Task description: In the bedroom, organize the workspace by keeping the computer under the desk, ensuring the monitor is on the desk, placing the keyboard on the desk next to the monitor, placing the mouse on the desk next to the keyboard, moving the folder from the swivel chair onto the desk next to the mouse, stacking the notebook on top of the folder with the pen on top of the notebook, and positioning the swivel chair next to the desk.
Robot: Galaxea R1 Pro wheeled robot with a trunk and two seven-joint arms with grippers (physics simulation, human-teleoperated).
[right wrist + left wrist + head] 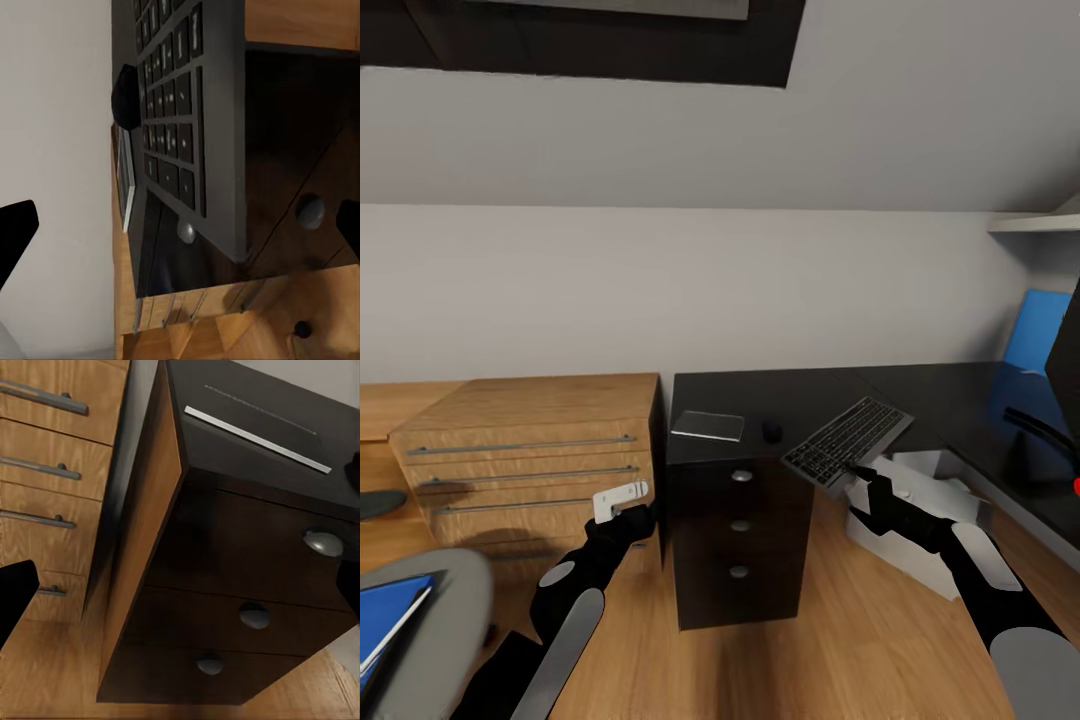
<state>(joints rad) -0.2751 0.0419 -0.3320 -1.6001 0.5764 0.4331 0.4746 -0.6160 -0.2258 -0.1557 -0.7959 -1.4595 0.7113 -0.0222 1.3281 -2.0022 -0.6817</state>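
The keyboard (848, 442) lies tilted at the black desk's (920, 395) front edge and overhangs it. My right gripper (868, 477) is at its near edge, and its fingers (16, 232) stand wide apart. The grey notebook (707, 425) and the mouse (771, 431) rest on the desk's left end. The monitor (1066, 360) stands at the far right. The computer (920, 520) sits under the desk. The blue folder (385, 620) lies on the swivel chair (445, 610) at the lower left. My left gripper (628, 515) hangs open before the wooden chest. The pen is on the folder.
A light-wood drawer chest (530, 450) stands left of the desk. A black three-drawer cabinet (738, 530) sits under the desk's left end, close to the chest. Oak floor runs in front of both. A sloped ceiling with a skylight (610, 40) is overhead.
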